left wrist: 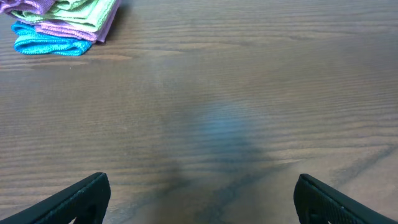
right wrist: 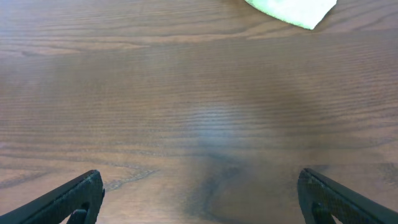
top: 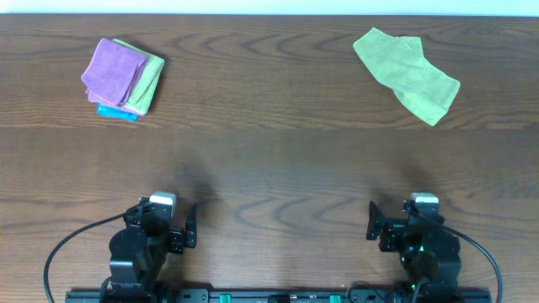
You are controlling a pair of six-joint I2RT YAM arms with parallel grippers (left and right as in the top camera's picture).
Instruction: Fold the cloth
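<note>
Far left on the table (top: 269, 168), noted a stack of cloths (top: 124, 77). Near left, found the left tool (left wrist: 202, 183) spread wide, empty. Near right, found the right tool (right wrist: 200, 179) likewise apart, empty; spotted the cloth (top: 407, 73) crumpled well beyond it, untouched.

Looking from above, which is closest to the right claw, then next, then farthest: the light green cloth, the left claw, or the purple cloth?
From the right claw:
1. Light green cloth, straight ahead, far right.
2. Left claw, sideways, near left.
3. Purple cloth, far left.
</note>
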